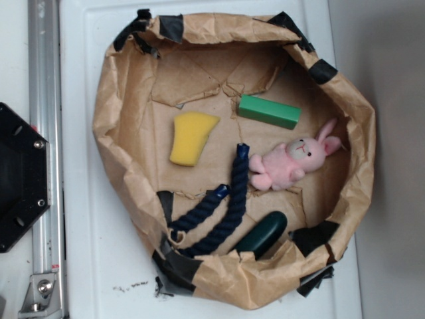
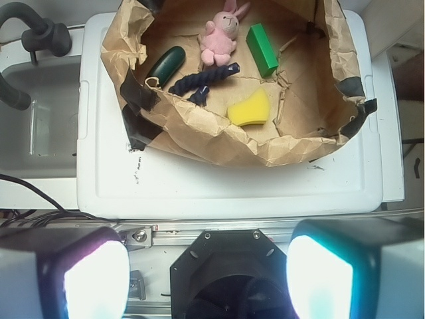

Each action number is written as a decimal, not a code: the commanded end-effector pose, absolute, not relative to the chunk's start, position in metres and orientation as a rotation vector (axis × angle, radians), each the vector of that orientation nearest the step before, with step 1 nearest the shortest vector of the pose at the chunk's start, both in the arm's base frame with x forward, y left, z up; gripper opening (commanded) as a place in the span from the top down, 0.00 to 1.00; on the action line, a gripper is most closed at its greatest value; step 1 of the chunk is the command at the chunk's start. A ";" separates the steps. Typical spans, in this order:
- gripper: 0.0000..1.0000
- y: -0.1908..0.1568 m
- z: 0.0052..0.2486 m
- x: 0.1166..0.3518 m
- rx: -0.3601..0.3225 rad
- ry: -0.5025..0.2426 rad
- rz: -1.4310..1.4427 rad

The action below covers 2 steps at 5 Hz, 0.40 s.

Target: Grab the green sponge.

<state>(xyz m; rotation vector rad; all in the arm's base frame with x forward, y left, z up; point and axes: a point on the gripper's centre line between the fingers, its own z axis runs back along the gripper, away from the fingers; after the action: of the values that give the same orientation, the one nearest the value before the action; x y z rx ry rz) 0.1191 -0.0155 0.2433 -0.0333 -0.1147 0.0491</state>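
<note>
We are holding the gripper released, its two pads standing wide apart at the lower edge of the wrist view. The green sponge is lying well ahead of the gripper and slightly right, inside the brown paper nest, just beside the pink bunny, beyond the yellow sponge.
</note>
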 end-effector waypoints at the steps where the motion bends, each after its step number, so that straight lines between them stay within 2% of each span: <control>1: 0.00 -0.016 0.243 0.119 -0.033 -0.115 0.049; 2: 0.00 -0.010 0.225 0.151 0.064 -0.143 0.175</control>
<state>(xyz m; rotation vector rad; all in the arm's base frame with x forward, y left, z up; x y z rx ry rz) 0.1504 -0.0067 0.2196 0.0642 -0.1145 0.1944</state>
